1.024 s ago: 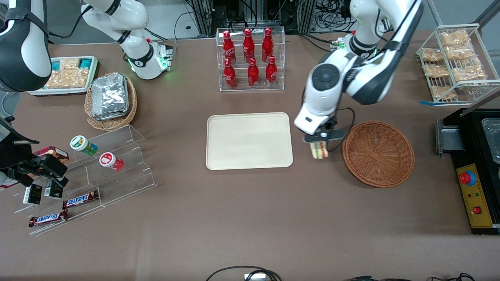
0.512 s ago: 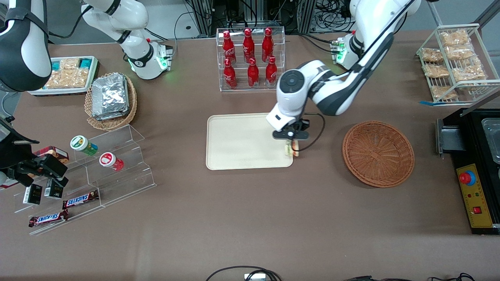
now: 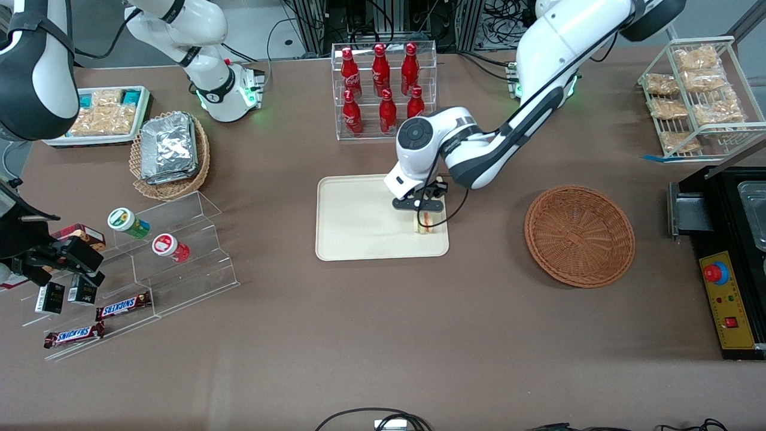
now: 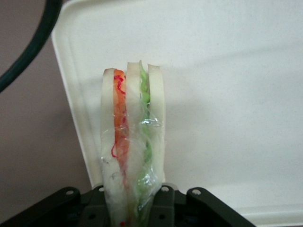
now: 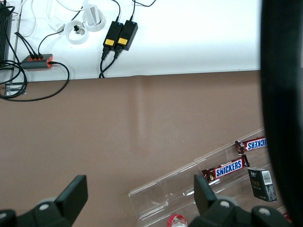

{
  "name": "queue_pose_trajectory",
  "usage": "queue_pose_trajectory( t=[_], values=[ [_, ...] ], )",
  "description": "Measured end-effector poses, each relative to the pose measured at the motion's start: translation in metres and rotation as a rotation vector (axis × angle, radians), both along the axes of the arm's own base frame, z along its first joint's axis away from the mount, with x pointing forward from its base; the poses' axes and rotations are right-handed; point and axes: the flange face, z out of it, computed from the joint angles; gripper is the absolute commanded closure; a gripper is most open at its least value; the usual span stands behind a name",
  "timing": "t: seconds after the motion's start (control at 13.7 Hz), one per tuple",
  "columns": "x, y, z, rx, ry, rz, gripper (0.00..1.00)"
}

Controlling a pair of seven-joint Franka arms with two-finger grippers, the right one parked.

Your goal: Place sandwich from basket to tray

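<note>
The sandwich [image 3: 426, 223] [image 4: 134, 142], a wrapped wedge of white bread with orange, red and green filling, hangs on edge in my left gripper [image 3: 423, 214] [image 4: 135, 208], which is shut on it. It is over the cream tray [image 3: 359, 221] [image 4: 227, 94], above the tray's end nearest the working arm; whether it touches the tray I cannot tell. The reddish-brown wicker basket [image 3: 579, 235] sits empty on the table, farther toward the working arm's end than the tray.
A clear rack of red bottles [image 3: 383, 90] stands farther from the front camera than the tray. A tan basket of foil packs [image 3: 169, 152] and clear snack steps [image 3: 149, 257] lie toward the parked arm's end. A wire rack [image 3: 697, 96] and black machine [image 3: 730, 269] flank the working arm's end.
My left gripper has carried the sandwich from beside the basket, over the tray's rim, to above the tray's surface, and it now hangs lower.
</note>
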Motion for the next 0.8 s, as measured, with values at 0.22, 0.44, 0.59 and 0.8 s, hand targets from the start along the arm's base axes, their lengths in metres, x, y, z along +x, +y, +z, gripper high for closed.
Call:
queue_pose_trajectory(
  t=[0.22,0.44,0.59,0.8],
  values=[
    [-0.003,-0.005,-0.011,-0.009,0.019,-0.007,0.13],
    [-0.002,-0.007,-0.009,-0.012,0.016,-0.007,0.00],
    [0.001,-0.008,-0.006,-0.017,0.008,-0.003,0.00],
    [0.026,-0.010,0.015,-0.018,-0.021,0.032,0.00]
  ],
)
